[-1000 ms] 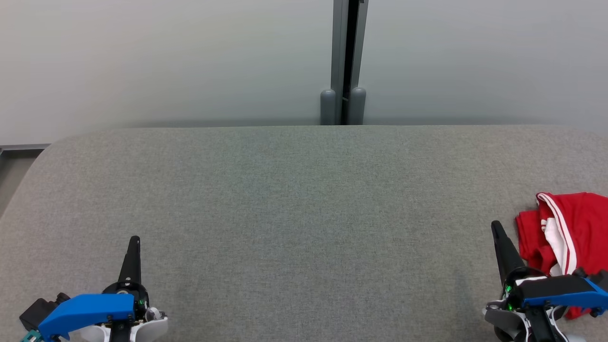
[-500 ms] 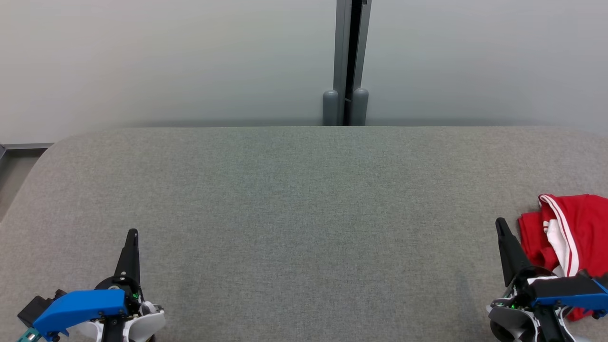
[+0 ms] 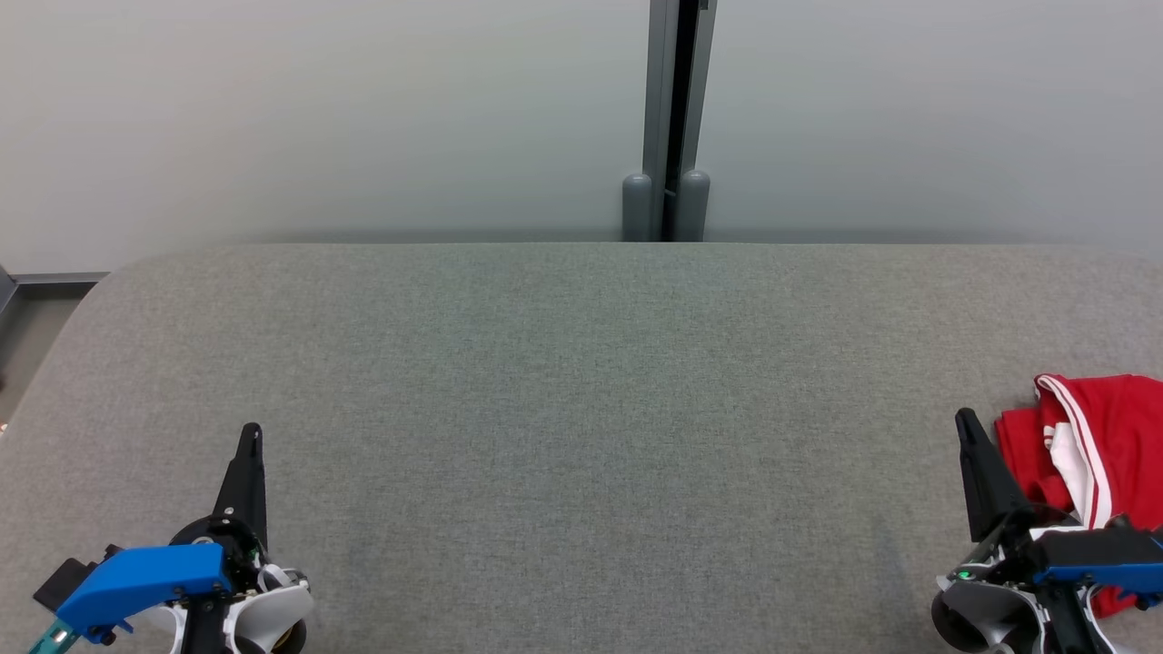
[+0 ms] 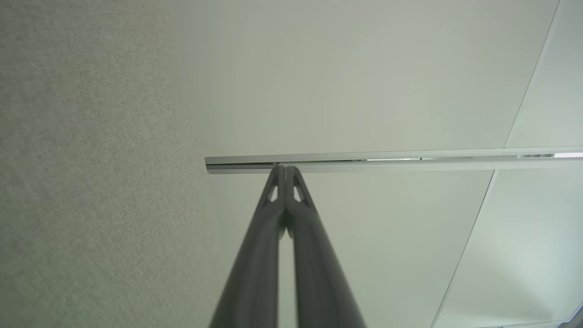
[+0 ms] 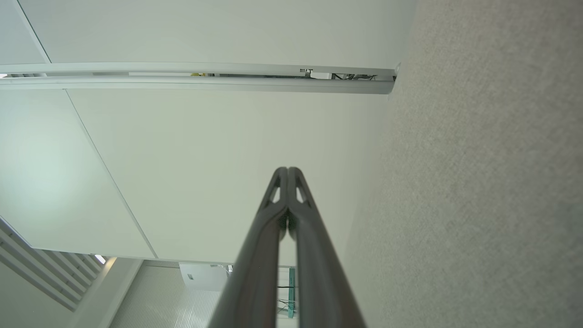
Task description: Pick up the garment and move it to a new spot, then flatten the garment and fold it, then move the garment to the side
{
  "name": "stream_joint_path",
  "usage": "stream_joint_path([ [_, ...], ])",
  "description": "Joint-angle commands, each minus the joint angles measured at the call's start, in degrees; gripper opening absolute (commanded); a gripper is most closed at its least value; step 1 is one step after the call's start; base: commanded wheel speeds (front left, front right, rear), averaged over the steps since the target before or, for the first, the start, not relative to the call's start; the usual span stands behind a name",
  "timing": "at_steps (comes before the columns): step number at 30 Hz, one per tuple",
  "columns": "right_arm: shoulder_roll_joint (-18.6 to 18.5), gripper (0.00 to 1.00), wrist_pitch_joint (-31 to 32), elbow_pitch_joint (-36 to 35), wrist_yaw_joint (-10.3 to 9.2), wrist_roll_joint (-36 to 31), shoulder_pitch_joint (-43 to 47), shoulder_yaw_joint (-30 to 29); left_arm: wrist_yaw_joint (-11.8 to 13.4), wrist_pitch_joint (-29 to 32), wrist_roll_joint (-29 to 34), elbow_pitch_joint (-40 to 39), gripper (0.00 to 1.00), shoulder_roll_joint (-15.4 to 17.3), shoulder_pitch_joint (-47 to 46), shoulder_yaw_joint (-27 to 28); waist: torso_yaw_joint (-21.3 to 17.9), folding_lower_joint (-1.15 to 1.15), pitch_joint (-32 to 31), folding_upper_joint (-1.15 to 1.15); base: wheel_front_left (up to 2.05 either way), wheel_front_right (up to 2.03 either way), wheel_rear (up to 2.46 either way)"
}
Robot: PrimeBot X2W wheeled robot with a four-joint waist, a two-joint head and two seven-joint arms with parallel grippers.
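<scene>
The red garment (image 3: 1113, 427) is lying folded at the right edge of the grey table (image 3: 581, 409), just beside the right end effector (image 3: 965, 420). The left end effector (image 3: 250, 431) is hovering well apart. Both are pressing their fingers together, gripping nothing.

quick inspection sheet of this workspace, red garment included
surface: grey fabric-covered top, flat, with rounded far corners
job's things: red garment with white stripes, folded at the right edge of the head view and partly cut off by the frame
clutter: nothing seen
claws: left claw shut and empty, at the near left; right claw shut and empty, beside the garment, not gripping it
cables: nothing seen on the surface
surroundings: pale wall panels behind the surface, with a grey upright post at their joint
</scene>
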Motion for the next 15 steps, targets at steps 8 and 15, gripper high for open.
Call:
stream_joint_path([
  [8,-0.3,0.00,0.4,-0.5,0.02,1.1,0.8,-0.2,-0.1,0.4,-1.0,-0.5,0.00,0.1,-0.8,0.1,0.1,0.00,0.0,0.00,0.00,0.00,0.00],
  [15,-0.3,0.00,0.4,-0.5,0.02,1.1,0.8,-0.2,-0.1,0.4,-1.0,-0.5,0.00,0.1,-0.8,0.1,0.1,0.00,0.0,0.00,0.00,0.00,0.00],
])
